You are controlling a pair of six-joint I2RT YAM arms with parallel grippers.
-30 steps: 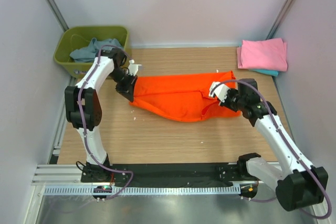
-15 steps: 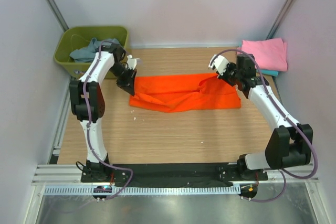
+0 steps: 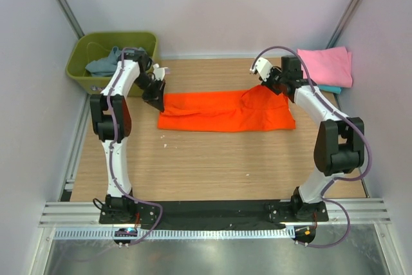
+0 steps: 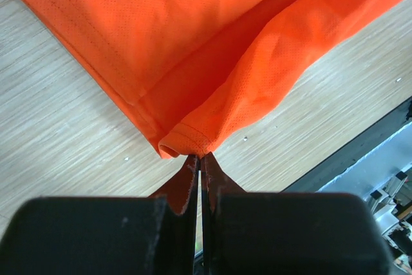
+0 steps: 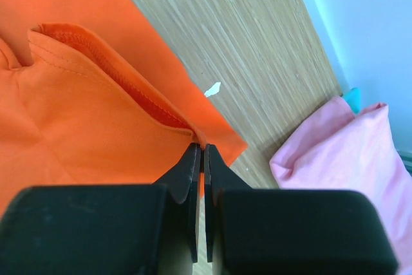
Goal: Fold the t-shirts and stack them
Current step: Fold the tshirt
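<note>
We see bright, even light, probably from overhead, with only faint, soft shadows. In the wrist views the left gripper [image 4: 200, 178] and right gripper [image 5: 200, 165] blur near the lens; the orange t-shirt [image 4: 212, 43] weave is crisp.

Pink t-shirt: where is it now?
In the top view, the folded pink t-shirt lies at the far right corner of the table, on top of a teal t-shirt, just right of the spread orange t-shirt.

My right gripper [image 3: 270, 87] now sits much nearer the pink t-shirt [image 3: 325, 66], and the orange t-shirt [image 3: 219, 113] lies flatter, drawn toward it.
</note>
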